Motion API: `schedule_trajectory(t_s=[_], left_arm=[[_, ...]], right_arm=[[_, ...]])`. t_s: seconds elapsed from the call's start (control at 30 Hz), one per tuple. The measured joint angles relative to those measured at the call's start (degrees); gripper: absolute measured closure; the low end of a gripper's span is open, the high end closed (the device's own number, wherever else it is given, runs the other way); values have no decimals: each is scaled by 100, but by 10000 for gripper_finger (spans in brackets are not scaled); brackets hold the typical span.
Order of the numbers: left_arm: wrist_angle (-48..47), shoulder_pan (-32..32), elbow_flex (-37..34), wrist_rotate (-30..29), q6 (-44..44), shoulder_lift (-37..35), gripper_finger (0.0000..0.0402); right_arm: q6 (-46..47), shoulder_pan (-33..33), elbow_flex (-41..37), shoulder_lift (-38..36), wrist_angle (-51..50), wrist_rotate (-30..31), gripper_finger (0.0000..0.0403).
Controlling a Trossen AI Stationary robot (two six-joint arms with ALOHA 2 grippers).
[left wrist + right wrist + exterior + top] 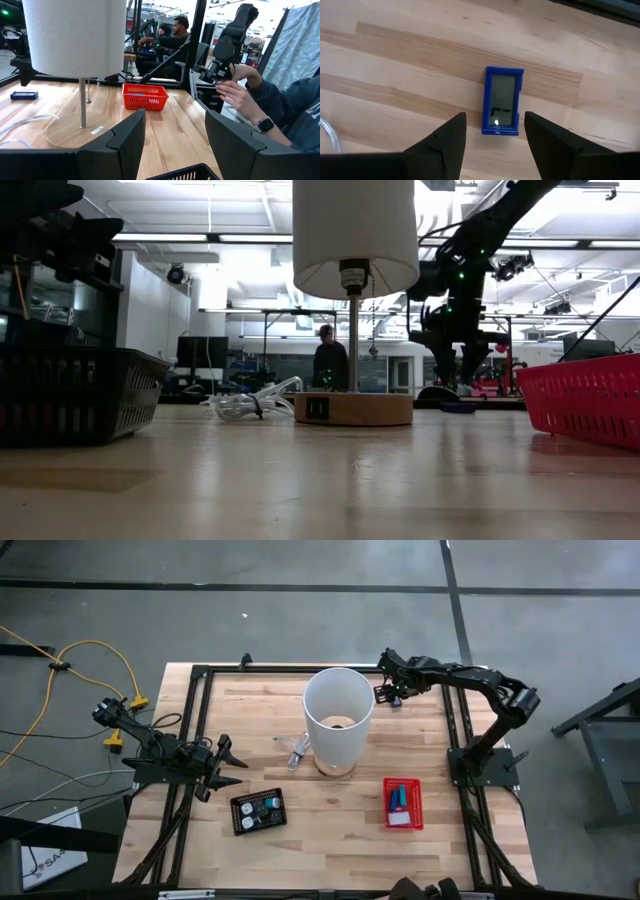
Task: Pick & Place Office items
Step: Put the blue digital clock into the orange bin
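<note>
Standing mid-surface a white lamp (338, 720), red basket (403, 804) and black tray (258, 811) near the front edge, right gripper (495, 134) jaws wide above a blue display device (502, 107) by the far edge, left gripper (175, 137) jaws wide at the left edge.

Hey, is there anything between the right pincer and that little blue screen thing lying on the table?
Nothing visible. The right pincer hangs open directly above the blue display device, with only bare wooden table around it. The lamp stands off to the side.
</note>
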Motion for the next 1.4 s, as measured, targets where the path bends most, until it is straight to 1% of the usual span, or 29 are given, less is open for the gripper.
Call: schedule_trajectory(t_s=[0.47,0.7,1.4], left_arm=[[1,-1,0,0,2,0,202],[0,0,0,0,2,-1,202],[0,-1,0,0,2,0,202]], right_arm=[[140,31,0,122,-38,-5,215],[268,31,0,122,-252,-7,215],[96,31,-2,124,-170,-48,215]])
